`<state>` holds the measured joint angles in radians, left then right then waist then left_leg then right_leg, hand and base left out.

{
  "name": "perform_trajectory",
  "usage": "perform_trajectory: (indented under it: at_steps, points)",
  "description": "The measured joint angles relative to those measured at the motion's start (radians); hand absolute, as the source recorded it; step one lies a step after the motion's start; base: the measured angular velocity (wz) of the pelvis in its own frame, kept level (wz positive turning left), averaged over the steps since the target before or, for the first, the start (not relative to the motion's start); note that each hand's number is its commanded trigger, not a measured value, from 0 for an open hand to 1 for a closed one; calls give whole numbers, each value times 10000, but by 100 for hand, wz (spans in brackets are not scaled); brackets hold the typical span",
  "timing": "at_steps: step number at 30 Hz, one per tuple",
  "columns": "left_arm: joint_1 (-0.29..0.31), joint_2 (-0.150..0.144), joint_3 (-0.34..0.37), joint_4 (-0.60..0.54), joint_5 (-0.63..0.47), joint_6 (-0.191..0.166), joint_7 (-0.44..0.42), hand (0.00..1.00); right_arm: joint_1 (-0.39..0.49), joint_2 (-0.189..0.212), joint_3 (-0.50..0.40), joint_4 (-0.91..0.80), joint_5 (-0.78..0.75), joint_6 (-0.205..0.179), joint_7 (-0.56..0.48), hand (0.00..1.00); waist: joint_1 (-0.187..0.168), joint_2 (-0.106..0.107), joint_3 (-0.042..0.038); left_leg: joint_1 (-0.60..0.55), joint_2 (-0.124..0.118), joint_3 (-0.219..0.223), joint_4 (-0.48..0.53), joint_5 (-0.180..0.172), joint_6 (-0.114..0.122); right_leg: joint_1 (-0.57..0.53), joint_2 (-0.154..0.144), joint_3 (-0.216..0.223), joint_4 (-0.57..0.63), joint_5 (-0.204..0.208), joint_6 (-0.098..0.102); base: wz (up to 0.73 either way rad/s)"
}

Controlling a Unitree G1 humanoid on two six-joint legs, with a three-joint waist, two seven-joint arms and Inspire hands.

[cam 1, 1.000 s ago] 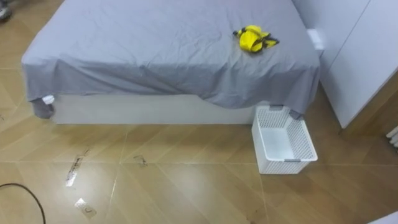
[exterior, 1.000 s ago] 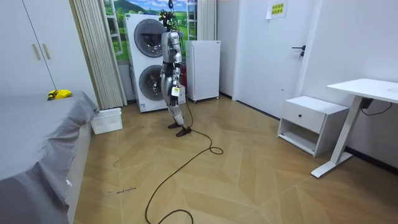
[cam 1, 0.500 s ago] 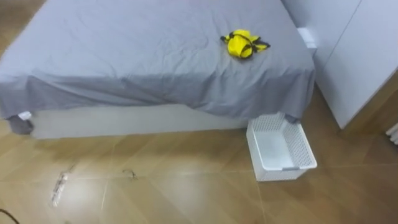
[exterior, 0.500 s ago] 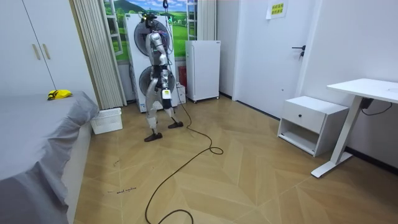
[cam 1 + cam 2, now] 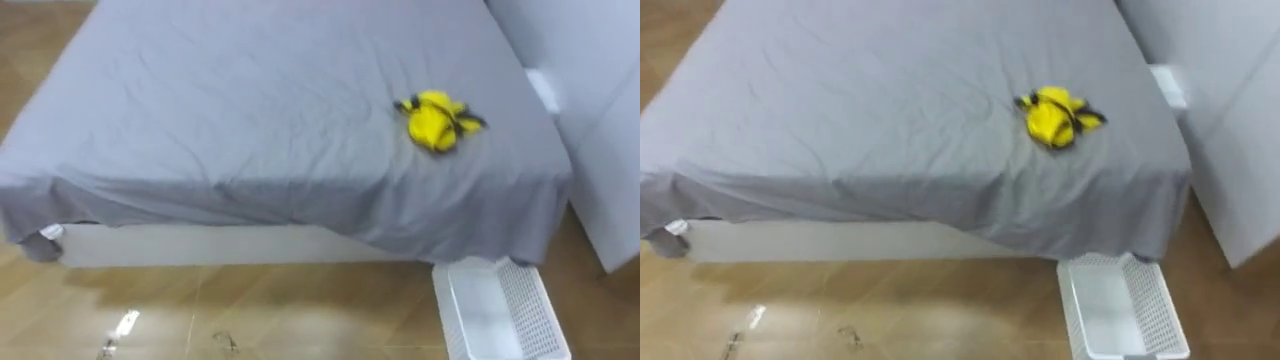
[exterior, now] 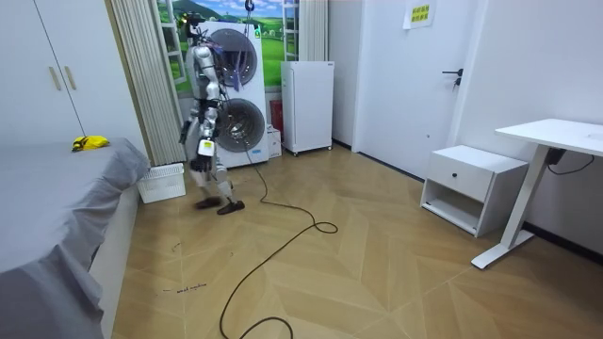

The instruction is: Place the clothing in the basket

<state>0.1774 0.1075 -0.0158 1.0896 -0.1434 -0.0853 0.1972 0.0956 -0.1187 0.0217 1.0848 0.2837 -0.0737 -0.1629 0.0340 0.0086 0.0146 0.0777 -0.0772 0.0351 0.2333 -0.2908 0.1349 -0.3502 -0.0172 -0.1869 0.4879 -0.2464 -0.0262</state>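
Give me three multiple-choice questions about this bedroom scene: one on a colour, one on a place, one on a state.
1. What colour is the basket?
A) blue B) black C) white
2. Where do the yellow clothes lie?
A) in the basket B) on the bed C) under the bed
3. What state is the basket in?
A) empty B) full of clothes C) tipped over

Answers: 1 C, its mesh walls are white; 2 B, they sit on top of the grey bed; 3 A, it stands open side up and what shows of its inside is bare.
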Motion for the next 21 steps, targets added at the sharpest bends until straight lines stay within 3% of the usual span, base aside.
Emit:
perform_trajectory:
  at_steps: [1,2,3,4,5,6,7,8,10,11,12,13,14,15,16,18,21]
  points:
    - [98,-100,-16,1,-6,12,-89,0,-39,-17,-56,-113,18,-16,-104,0,14,116,23,535,112,-150,-162,-260,-41,-66,47,-196,-1365,869,-17,47]
    - [176,-119,-28,-15,-3,10,-118,0,-44,-18,-78,-176,0,-28,-177,0,12,147,33,803,196,-190,-228,-363,-90,-30,89,-275,-1903,1265,-15,46]
    - [264,-95,-49,-12,-4,9,-117,0,-73,-11,-79,-367,-36,-38,-324,0,24,234,5,1240,346,-270,-371,-548,-203,-5,121,-472,-2645,2108,-169,33]
    - [312,-6,-52,-11,-4,9,-116,0,-172,-9,-85,-631,-90,-157,-400,0,70,253,-13,1497,467,-276,-357,-712,-367,-54,223,-472,-2883,2865,-501,22]
    - [365,50,-47,-9,-3,9,-118,0,-236,-4,-114,-768,-116,-239,-414,0,94,231,-46,1565,530,-315,-328,-772,-462,-81,314,-451,-2793,3131,-671,0]
    - [563,118,5,-5,-6,8,-123,0,-300,-10,-302,-1165,-169,-380,-429,0,158,367,-130,1626,775,-326,-271,-935,-800,-81,555,-426,-2413,3264,-779,-12]
    - [672,151,59,23,-3,13,-134,0,-328,-74,-476,-1694,-220,-426,-483,0,260,685,-146,1830,1115,-264,-251,-1059,-1131,-100,778,-765,-1743,2977,-1020,-17]
    - [711,180,156,8,34,9,-136,0,-371,-93,-475,-1981,-245,-422,-547,0,304,774,-110,1946,1227,-159,-214,-1020,-1344,-126,828,-931,-1346,2762,-1083,-12]
    - [714,256,471,44,69,2,-102,0,-550,-98,-411,-2574,-398,-440,-652,0,198,735,-48,2234,1353,-168,640,-339,-2254,-151,629,-1419,424,1622,-1520,-2]
    - [747,262,541,44,71,-2,-88,0,-628,-93,-373,-2639,-447,-404,-655,0,183,583,62,2314,1351,-203,1092,-86,-2258,-239,569,-1617,838,1360,-1452,-28]
    - [956,403,545,17,72,-80,-13,0,-649,-35,-155,-2947,-493,-367,-676,0,253,475,-45,2063,1395,-14,2541,212,-2389,68,842,-1615,-33,1235,-1392,-63]
    - [1048,413,545,99,46,-90,59,0,-794,-144,6,-3235,-524,-365,-677,0,369,789,-80,1559,1672,142,4115,424,-2433,525,1166,-1748,-212,917,-1707,-64]
    - [1041,428,575,92,7,-93,103,0,-890,-121,22,-3232,-533,-349,-686,0,325,760,-64,1277,1750,103,4814,583,-2313,643,1231,-1711,-172,760,-1711,-26]
    - [1014,499,603,-39,-5,-104,180,0,-962,-71,89,-3228,-534,-334,-707,0,194,449,31,703,1757,123,5562,444,-2176,1014,1182,-1551,-330,582,-1657,24]
    - [990,514,535,-221,-13,-122,236,0,-894,-80,96,-3227,-494,-325,-807,0,94,137,29,54,1805,227,5843,149,-2006,1480,1157,-1258,-824,614,-1564,40]
    - [994,437,394,-348,-47,-119,274,0,-874,-138,28,-3244,-516,-311,-1076,0,31,-10,15,-900,1893,233,5866,-291,-1978,2236,1160,-1148,-1618,709,-1424,21]
    - [1025,411,333,-289,54,-81,330,0,-894,-212,14,-3641,-597,-203,-1436,0,365,-80,-15,-2294,1868,202,4874,-687,-1836,2933,1108,-562,-2170,709,-1273,-40]
